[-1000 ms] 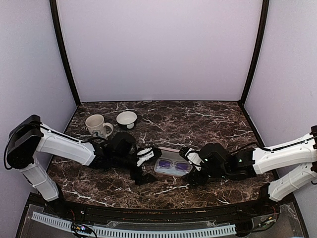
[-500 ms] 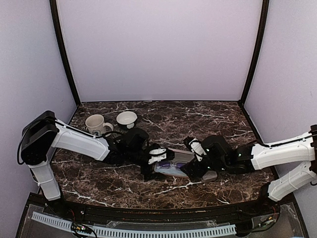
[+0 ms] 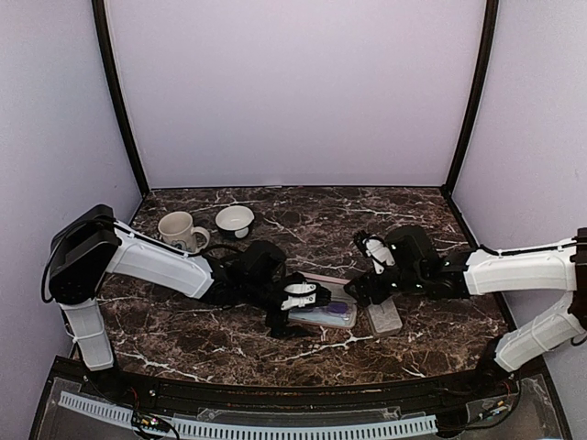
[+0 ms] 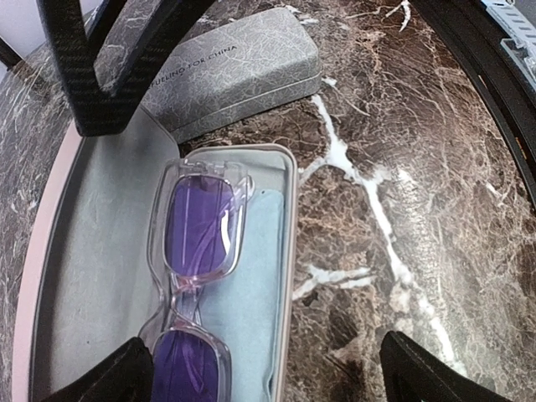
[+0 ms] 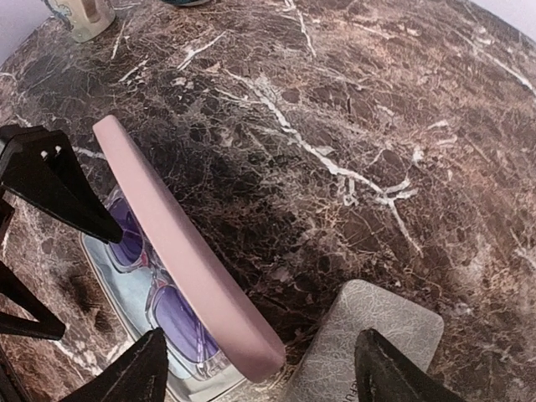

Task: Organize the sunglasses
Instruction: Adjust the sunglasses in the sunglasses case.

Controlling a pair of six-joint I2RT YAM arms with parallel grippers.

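The sunglasses (image 4: 197,251), a clear pinkish frame with purple lenses, lie folded on a light-blue cloth (image 4: 251,285) inside an open pink case (image 4: 289,251). In the top view the sunglasses (image 3: 332,309) show at the table's middle. My left gripper (image 4: 264,381) is open, its fingertips straddling the case's near end and right wall. My right gripper (image 5: 264,373) is open at the far side of the case. The end of the half-raised pink lid (image 5: 184,260) stands between its fingers, and no contact shows. I see no second pair.
A shut grey case (image 3: 385,317) lies just right of the pink one, close to the right fingers (image 5: 389,368). A cream mug (image 3: 179,229) and a white bowl (image 3: 235,220) stand at the back left. Walls enclose the marble table (image 3: 413,229).
The left gripper slid right up to the case. The right gripper moved to the case's far side, uncovering the grey case, and its jaws narrowed a little. The pink lid now stands tilted up.
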